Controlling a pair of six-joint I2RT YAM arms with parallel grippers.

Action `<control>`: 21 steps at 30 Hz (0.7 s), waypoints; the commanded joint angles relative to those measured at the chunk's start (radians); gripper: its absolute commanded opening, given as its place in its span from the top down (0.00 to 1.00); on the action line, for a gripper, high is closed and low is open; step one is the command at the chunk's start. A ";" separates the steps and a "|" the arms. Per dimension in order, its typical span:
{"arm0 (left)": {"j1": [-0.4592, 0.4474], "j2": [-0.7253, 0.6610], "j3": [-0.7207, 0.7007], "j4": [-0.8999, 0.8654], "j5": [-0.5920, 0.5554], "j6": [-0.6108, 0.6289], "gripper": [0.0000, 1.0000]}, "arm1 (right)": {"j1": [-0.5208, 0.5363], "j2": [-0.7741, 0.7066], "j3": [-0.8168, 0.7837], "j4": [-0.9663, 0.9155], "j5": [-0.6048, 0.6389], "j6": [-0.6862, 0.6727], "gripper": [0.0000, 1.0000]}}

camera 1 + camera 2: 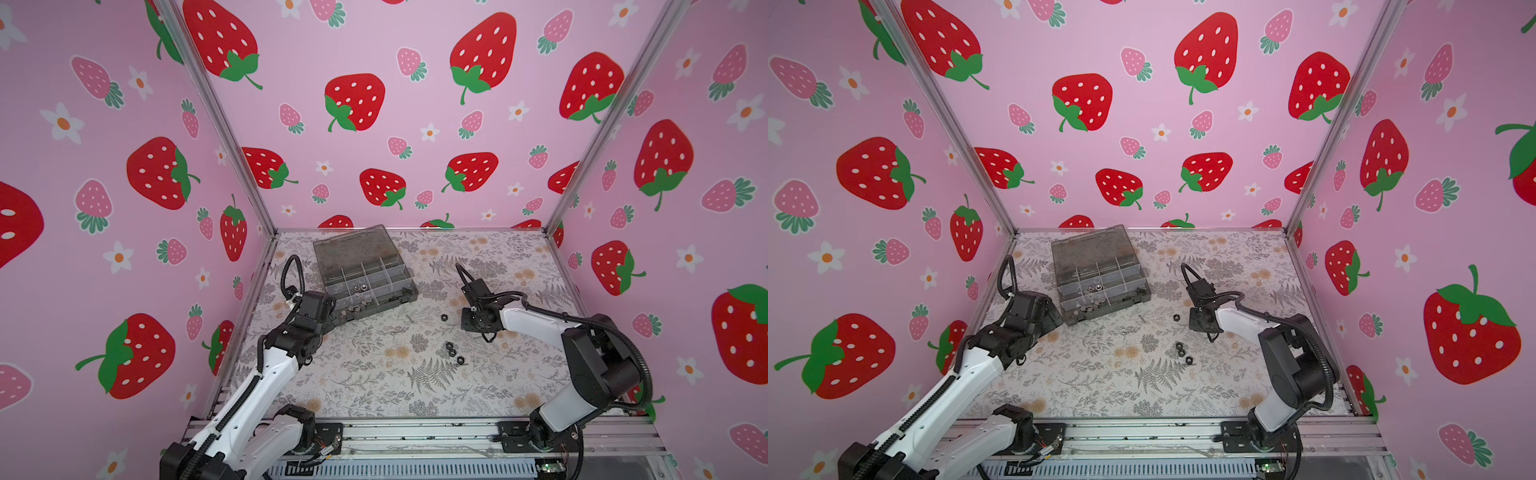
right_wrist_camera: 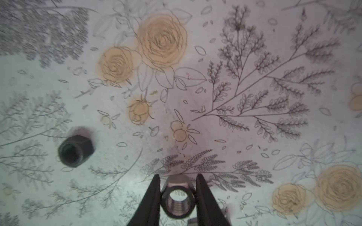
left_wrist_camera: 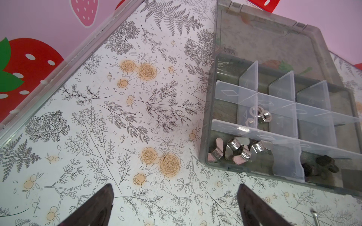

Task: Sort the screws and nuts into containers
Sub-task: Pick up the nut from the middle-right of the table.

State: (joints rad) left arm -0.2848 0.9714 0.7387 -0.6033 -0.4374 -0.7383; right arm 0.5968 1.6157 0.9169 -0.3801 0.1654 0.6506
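Gap between right gripper (image 1: 490, 337) and box (image 1: 353, 249)

the walls (image 1: 415, 124) are pink, printed with red and pale pink strawberries, green leaves and white flowers with orange centres. the table (image 1: 374, 386) is pale, patterned with grey ferns and faded orange roses. the organiser box (image 1: 332, 253) is smoky grey with clear dividers (image 3: 248, 78) and silver wing nuts (image 3: 235, 150); a silver hex nut (image 2: 177, 197) sits between black fingers (image 2: 150, 199), and loose hex nuts (image 1: 452, 353) right of centre in both top views are black.
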 commanded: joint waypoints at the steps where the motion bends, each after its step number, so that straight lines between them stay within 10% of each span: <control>1: 0.006 0.000 0.049 -0.031 -0.029 -0.021 0.01 | 0.043 0.022 0.088 -0.037 0.022 -0.017 0.81; 21: 0.006 0.034 0.048 -0.065 -0.006 -0.063 0.01 | 0.360 0.531 0.921 -0.055 -0.003 -0.178 0.83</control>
State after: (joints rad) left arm -0.2840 1.0077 0.7460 -0.6479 -0.4320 -0.7704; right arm 0.9321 2.0853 1.7481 -0.3923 0.1680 0.5224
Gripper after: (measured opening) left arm 0.993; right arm 0.291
